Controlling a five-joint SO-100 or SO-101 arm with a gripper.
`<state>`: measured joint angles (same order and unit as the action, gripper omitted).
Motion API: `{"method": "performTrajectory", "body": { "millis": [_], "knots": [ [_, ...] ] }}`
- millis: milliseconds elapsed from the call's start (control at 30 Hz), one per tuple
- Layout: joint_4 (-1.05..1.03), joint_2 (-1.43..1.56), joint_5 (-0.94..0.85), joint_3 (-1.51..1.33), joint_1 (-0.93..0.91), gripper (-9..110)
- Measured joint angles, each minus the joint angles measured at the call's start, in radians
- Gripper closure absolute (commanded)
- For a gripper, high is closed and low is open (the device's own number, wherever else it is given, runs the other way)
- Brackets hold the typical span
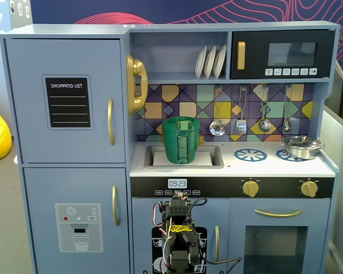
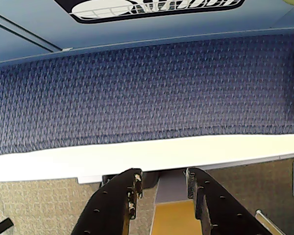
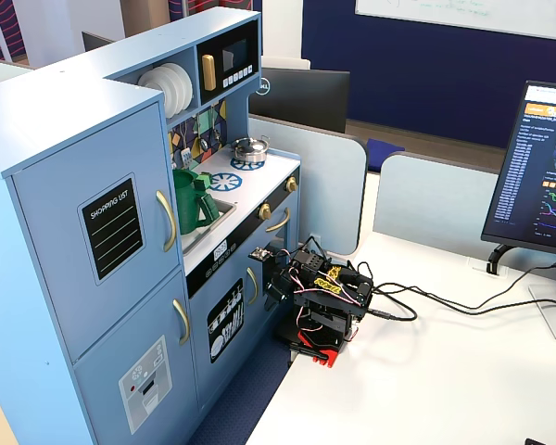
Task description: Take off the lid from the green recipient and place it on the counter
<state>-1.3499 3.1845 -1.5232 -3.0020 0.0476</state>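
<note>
The green recipient point(image 1: 181, 145) stands upright in the sink of the toy kitchen, with its ribbed strap facing front. The lid point(image 1: 181, 119) sits on top of it. The recipient also shows in a fixed view point(image 3: 191, 206). The white counter point(image 1: 268, 166) runs to the right of the sink, with blue burner rings. My arm point(image 1: 179, 237) is folded low in front of the kitchen, on the edge of a white table point(image 3: 426, 371), well below the counter. In the wrist view my gripper point(image 2: 162, 174) is open and empty, facing blue carpet and the table edge.
A silver pot point(image 1: 302, 146) sits on the right burner. Ladles and utensils hang on the tiled back wall point(image 1: 240, 117), and plates point(image 1: 211, 61) stand on the shelf above. Cables point(image 3: 445, 306) and a monitor point(image 3: 547, 185) are on the table behind the arm.
</note>
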Motion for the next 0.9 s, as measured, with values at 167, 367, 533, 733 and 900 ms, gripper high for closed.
{"method": "performTrajectory", "body": {
  "millis": [167,367,533,733,900],
  "knots": [
    [0.000,0.000,-0.012,0.000,0.000,99],
    [0.000,0.000,-0.012,0.000,0.011,101],
    [0.000,0.000,-0.012,0.000,0.015,101],
    [0.021,-0.002,-0.071,0.000,-0.049,101],
    [0.273,-0.069,-0.149,0.115,-0.137,101]
  ]
}}
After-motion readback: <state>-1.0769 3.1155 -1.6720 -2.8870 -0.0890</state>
